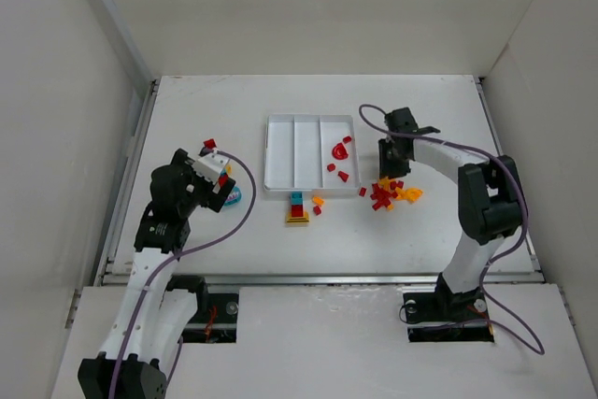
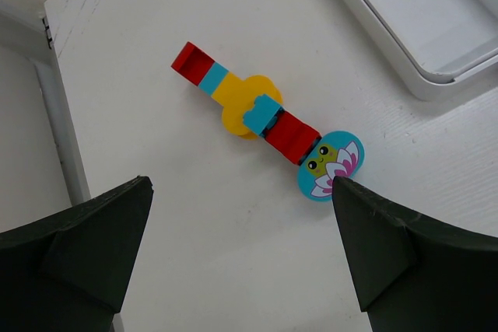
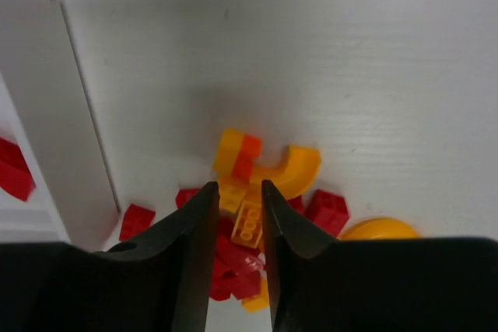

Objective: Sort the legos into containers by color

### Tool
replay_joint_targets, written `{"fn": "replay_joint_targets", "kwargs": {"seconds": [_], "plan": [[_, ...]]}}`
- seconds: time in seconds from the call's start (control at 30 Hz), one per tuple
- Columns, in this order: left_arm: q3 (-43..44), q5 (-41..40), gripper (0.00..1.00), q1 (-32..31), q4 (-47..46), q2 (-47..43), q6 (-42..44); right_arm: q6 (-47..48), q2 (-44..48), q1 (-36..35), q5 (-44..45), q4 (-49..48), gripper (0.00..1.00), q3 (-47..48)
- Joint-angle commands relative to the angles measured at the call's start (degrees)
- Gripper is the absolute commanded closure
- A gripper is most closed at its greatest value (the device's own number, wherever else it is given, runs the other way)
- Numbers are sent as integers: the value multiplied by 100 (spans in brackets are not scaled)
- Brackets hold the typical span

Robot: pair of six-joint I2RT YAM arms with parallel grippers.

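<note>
White plastic, shallow and square, the three-compartment tray (image 1: 280, 151) carries four glossy red bricks (image 1: 340, 150) in its rightmost channel. Near its right front corner lies one heap of red and orange bricks (image 1: 388, 193), a curved orange arch (image 3: 292, 170) among them. The right gripper (image 3: 240, 192) straddles a studded orange brick (image 3: 249, 223), jaws narrow; whether they pinch it I cannot tell. The left gripper (image 2: 241, 246) hangs spread wide above a flat chain of six pieces (image 2: 257, 118): two red, two teal, one yellow flower, one round frog disc (image 2: 331, 165). One teal-red-yellow stack (image 1: 297, 209) stands before the tray.
</note>
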State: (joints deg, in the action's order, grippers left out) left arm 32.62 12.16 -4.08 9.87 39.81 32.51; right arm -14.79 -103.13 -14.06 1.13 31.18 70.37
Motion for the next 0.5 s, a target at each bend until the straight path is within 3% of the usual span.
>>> {"fn": "replay_joint_targets", "kwargs": {"seconds": [0.0, 0.17, 0.47], "plan": [[-37, 76, 0, -23, -170, -175, -26, -42, 354, -490, -96, -121, 65, -173], [-37, 76, 0, -23, -64, -281, -78, -647, 671, -799, 238, -7, 72, -286], [-151, 75, 0, -23, -187, -334, -140, -903, 900, -1090, 696, -112, 72, -392]]}}
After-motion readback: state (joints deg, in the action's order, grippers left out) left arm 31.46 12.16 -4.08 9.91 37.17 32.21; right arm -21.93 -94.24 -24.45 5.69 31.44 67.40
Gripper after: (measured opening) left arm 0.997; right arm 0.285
